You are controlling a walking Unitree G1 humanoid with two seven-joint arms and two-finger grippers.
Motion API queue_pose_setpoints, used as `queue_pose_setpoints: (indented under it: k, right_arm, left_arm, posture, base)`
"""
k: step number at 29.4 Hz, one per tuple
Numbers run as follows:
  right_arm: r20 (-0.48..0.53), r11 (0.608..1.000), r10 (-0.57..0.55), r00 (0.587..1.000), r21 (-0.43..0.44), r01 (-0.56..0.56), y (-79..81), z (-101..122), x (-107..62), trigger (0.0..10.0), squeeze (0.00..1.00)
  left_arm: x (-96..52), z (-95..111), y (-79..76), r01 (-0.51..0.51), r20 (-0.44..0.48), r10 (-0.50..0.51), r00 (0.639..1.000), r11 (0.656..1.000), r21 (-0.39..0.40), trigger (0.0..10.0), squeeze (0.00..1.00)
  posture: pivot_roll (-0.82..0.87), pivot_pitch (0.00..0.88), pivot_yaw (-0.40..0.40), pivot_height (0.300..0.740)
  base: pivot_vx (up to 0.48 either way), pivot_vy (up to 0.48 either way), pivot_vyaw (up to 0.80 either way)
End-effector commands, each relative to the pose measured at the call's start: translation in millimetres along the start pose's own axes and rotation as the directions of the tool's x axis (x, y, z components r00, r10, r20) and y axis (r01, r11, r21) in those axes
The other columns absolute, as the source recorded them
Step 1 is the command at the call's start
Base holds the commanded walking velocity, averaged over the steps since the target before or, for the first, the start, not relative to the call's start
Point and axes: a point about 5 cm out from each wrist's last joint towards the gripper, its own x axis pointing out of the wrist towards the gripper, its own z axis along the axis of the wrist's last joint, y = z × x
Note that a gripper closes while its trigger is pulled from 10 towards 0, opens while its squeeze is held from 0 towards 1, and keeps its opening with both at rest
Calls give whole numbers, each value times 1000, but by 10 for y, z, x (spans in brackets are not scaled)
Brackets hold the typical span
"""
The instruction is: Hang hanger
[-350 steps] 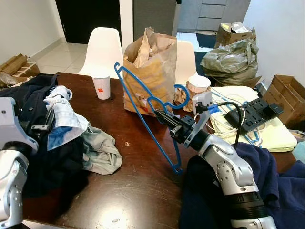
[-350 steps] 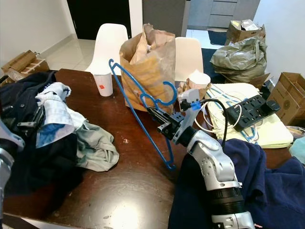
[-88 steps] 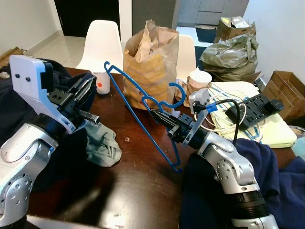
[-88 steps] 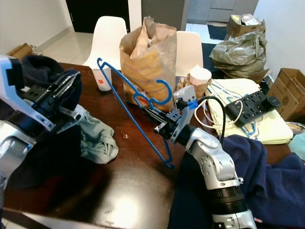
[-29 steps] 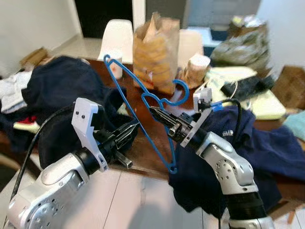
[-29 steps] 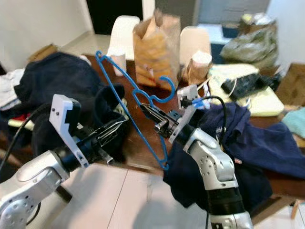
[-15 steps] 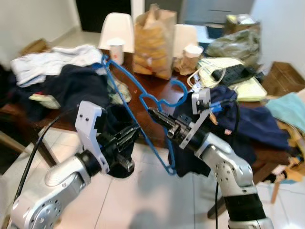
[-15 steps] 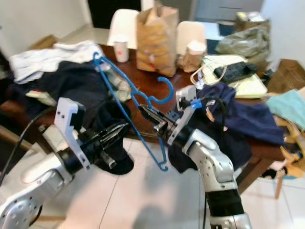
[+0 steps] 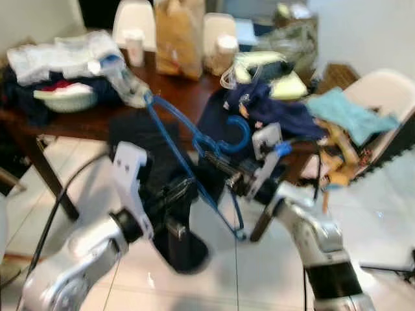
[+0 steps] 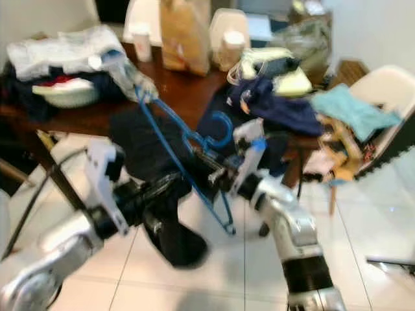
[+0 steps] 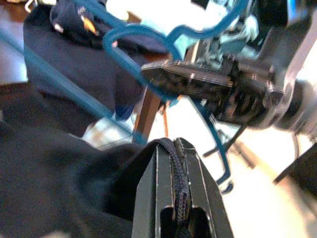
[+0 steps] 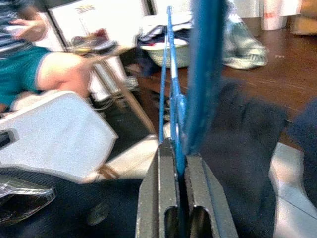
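A blue plastic hanger (image 9: 247, 133) is held up in front of me, tilted, its long bar sloping down toward the floor. My right gripper (image 9: 207, 155) is shut on it just below the hook; the right wrist view shows the blue bar (image 12: 203, 74) pinched between the shut fingers. My left gripper (image 9: 187, 186) sits lower left of the hanger, shut on a dark navy garment (image 9: 178, 243) that hangs down over the tiled floor. In the left wrist view a dark edge of that garment (image 11: 49, 178) lies between the shut fingers, and the hanger (image 11: 133, 35) is close ahead.
Behind stands a brown table (image 9: 84, 116) piled with clothes, a paper bag (image 9: 175, 35) and a navy garment draped over its edge. A white chair (image 9: 382, 91) with teal cloth (image 9: 350, 113) stands at the right. A person's leg (image 12: 64, 74) is in the right wrist view.
The whole view has pulled back and turned, so the table now lies farther off. Both grips hold as before. The dark garment now hangs freely over the floor.
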Motion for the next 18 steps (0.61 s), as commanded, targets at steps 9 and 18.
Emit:
queue_pose_setpoints:
  k: [9, 18]
  right_arm:
    - [-143, 975, -203, 969, -118, 187, -290, -209, -107, 10000, 0]
    - [-297, 954, -261, 919, -222, 200, -410, -539, -331, 10000, 0]
  left_arm:
    - [-104, -331, 290, -150, -133, 169, 976, 978, 147, 10000, 0]
    - [-358, -738, 506, -226, -295, 347, 890, 899, 377, 10000, 0]
  posture:
    - [-35, 58, -16, 740]
    - [-34, 67, -26, 740]
  base:
    - [0, 0, -800]
    - [0, 0, -800]
